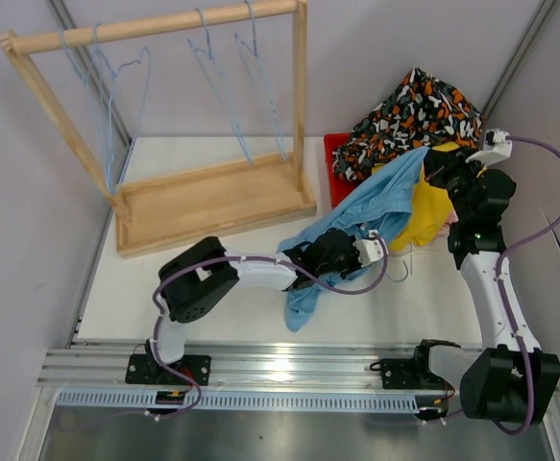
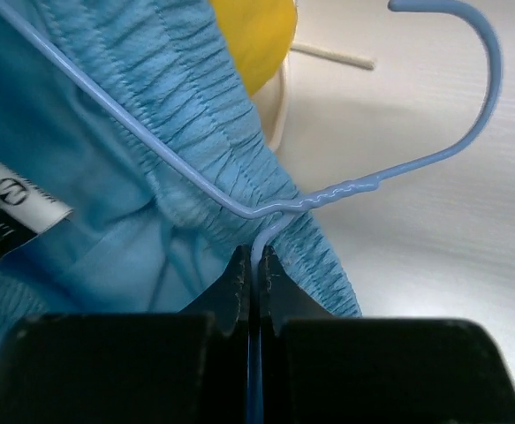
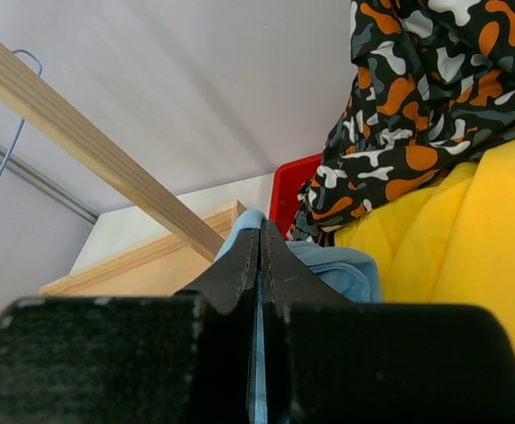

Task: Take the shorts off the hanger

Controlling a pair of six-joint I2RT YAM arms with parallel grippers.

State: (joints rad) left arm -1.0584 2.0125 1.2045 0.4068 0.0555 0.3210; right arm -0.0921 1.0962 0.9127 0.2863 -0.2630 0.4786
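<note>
The light blue shorts stretch between my two grippers above the table and still hang on a blue wire hanger. My left gripper is shut on the hanger's wire just below its twisted neck, at the shorts' waistband. My right gripper is shut on the other edge of the light blue shorts, up by the pile at the right. The black-orange-white shorts and the yellow shorts lie heaped there. A bit of the pink shorts shows beside the yellow ones; the blue-orange patterned shorts are out of view.
A wooden hanging rack stands at the back left with several bare blue hangers on its rail. A red bin sits under the pile of shorts. Walls close in the table on the left and the back.
</note>
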